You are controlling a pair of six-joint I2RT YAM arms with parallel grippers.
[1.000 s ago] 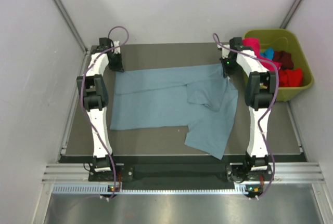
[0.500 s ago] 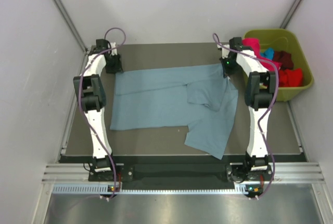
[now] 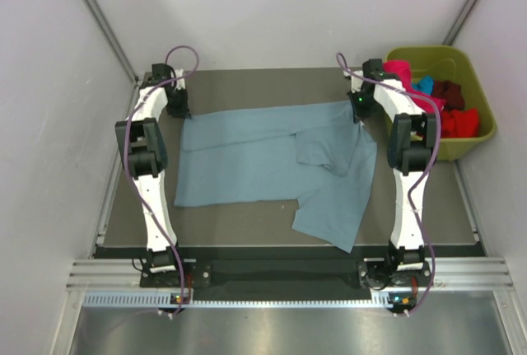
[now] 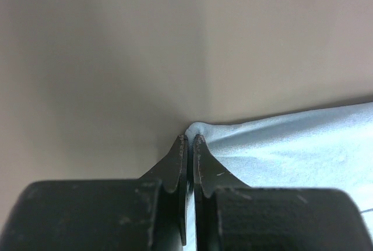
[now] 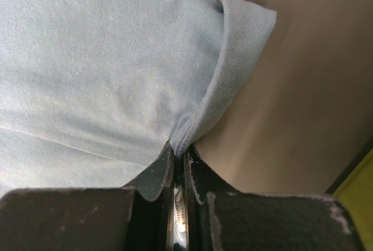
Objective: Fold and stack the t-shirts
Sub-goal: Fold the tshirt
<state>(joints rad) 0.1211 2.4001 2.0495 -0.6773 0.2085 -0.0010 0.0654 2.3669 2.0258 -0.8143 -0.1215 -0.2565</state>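
Note:
A large grey-blue t-shirt (image 3: 255,153) lies spread on the dark table mat, its right part folded and hanging toward the near edge. My left gripper (image 3: 180,113) is shut on the shirt's far left corner; in the left wrist view the cloth (image 4: 280,146) is pinched between the fingertips (image 4: 189,140). My right gripper (image 3: 359,114) is shut on the far right corner; the right wrist view shows the hem (image 5: 227,82) clamped at the tips (image 5: 179,149). Pink, red, maroon and turquoise t-shirts (image 3: 436,100) lie in the bin.
An olive-green bin (image 3: 469,71) stands at the far right, beside the right arm. White walls close in on both sides and behind. A metal rail runs along the near table edge (image 3: 280,277).
My left gripper has shifted slightly left and toward the near edge with the shirt's corner, drawing the far edge a little tauter. The right arm has not moved.

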